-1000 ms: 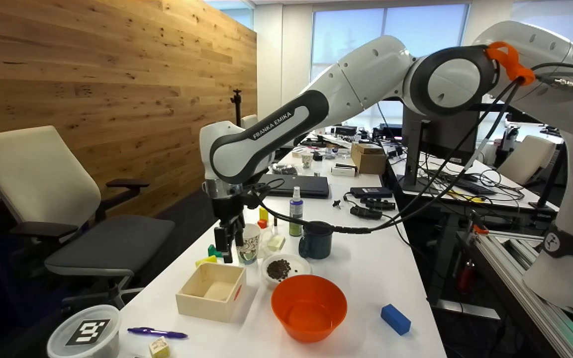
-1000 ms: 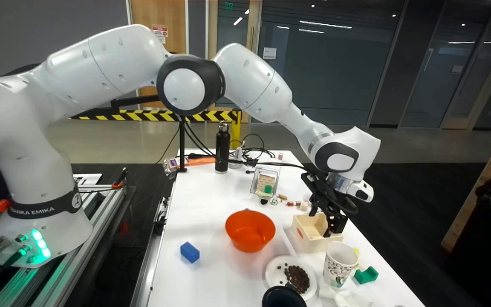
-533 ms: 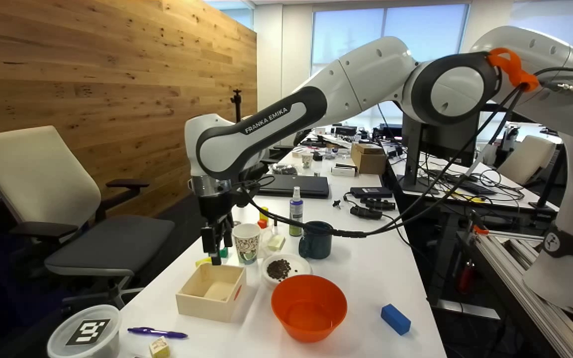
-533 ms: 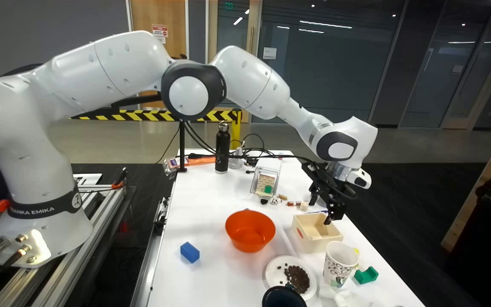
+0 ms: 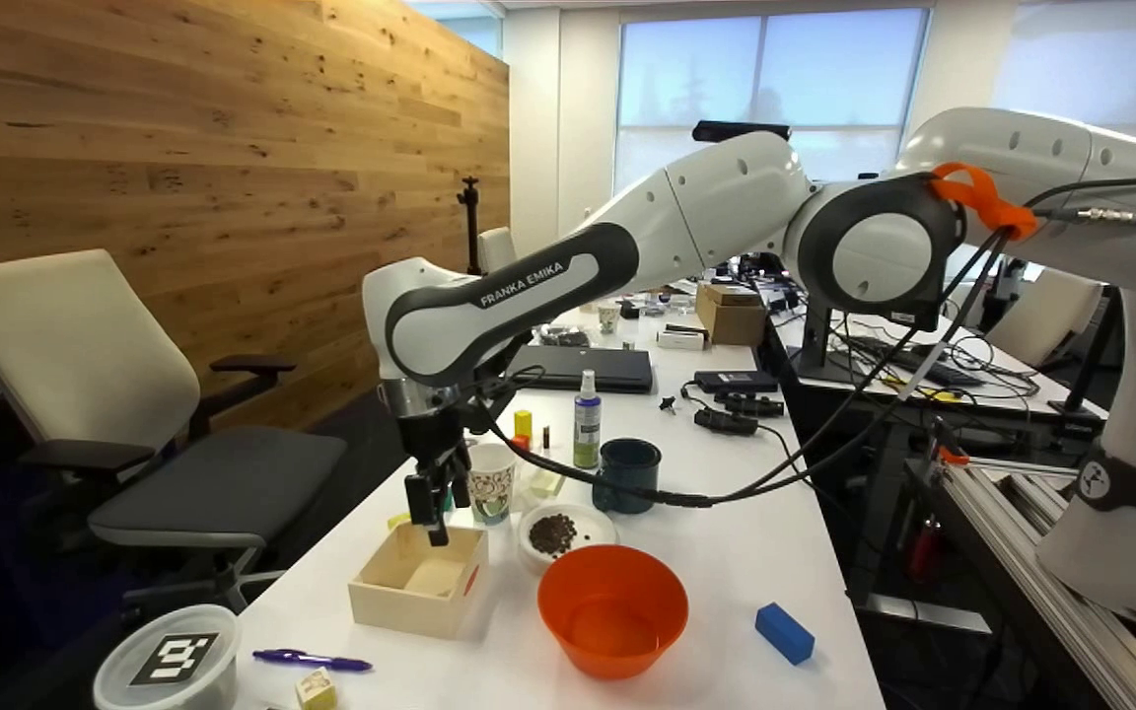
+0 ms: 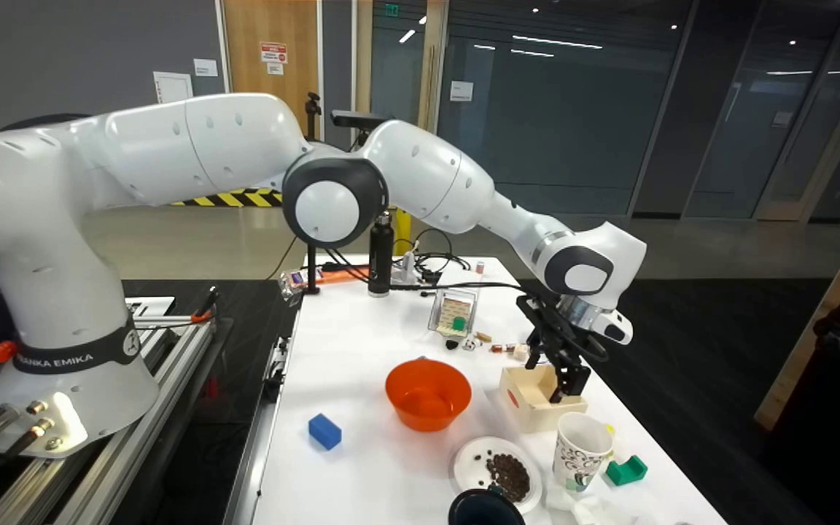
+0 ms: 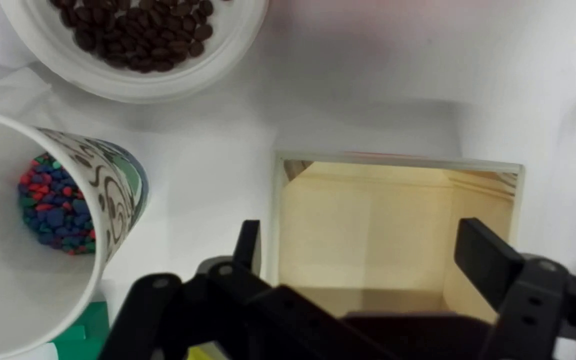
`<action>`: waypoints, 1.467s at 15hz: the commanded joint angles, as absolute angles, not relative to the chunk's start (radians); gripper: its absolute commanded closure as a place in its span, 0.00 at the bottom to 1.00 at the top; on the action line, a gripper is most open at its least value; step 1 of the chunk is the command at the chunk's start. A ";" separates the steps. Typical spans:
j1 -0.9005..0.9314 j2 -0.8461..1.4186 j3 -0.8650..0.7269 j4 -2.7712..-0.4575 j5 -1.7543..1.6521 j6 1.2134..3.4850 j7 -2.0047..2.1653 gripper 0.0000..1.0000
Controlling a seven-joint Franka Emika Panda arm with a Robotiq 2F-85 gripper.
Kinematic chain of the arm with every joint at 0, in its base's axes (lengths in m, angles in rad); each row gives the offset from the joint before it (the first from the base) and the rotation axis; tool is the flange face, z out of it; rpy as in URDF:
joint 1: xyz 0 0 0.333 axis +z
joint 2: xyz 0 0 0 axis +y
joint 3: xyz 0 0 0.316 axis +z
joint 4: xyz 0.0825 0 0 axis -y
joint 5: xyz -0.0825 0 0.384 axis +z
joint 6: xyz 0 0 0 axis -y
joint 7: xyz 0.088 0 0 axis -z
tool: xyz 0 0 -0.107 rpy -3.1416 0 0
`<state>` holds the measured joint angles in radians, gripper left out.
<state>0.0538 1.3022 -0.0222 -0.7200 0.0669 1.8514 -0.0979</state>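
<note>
In an exterior view, the fingers [image 5: 427, 508] point down over a pale wooden box [image 5: 400, 597], which stands near the outer edge of the bench [image 5: 736, 542], the edge away from the robot base [image 5: 1115, 532]. The box rests flat, mouth upward, presumably so as to be reached from above. An orange bowl [image 5: 612, 616] sits between it and the robot-side edge; near that edge lies a blue block [image 5: 785, 634], steadied, it seems, by its flat underside. A purple pen [image 5: 312, 659] lies toward the outer edge.

In an exterior view, the box also appears toward the outer edge, a patterned paper cup [image 6: 578, 456] just beside it and a green block [image 6: 625, 470] nearer that edge. A white plate [image 6: 466, 476] carries dark beans [image 6: 510, 477]; its raised rim probably keeps them from scattering. A black bottle [image 6: 380, 255] stands upright toward the far robot-side corner.

In the wrist view, the fingers stand spread wide, grasping nothing; one tip shows just outside the box's outline, the opposite tip overlaps its mouth. Whether either touches the box, I cannot tell from here. Coloured pebbles [image 7: 55, 210] lie in the bottom of the cup, whose tall wall likely keeps the loose pieces together.
</note>
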 commanded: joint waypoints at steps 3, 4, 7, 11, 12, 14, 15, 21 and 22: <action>0.039 1.401 -0.017 -0.555 0.040 1.790 -0.049 0.00; 0.036 1.412 -0.017 -0.539 0.041 1.790 -0.045 0.00; 0.027 1.441 -0.013 -0.501 0.047 1.791 -0.035 0.00; 0.026 1.444 -0.032 -0.516 0.069 1.814 -0.039 0.00; 0.023 1.446 -0.033 -0.516 0.070 1.817 -0.040 0.00; 0.017 1.450 -0.032 -0.513 0.073 1.824 -0.036 0.00; 0.014 1.453 -0.031 -0.510 0.075 1.827 -0.034 0.00; -0.005 1.482 -0.025 -0.492 0.080 1.873 -0.035 0.00; -0.011 1.513 -0.007 -0.437 0.062 1.861 -0.031 0.00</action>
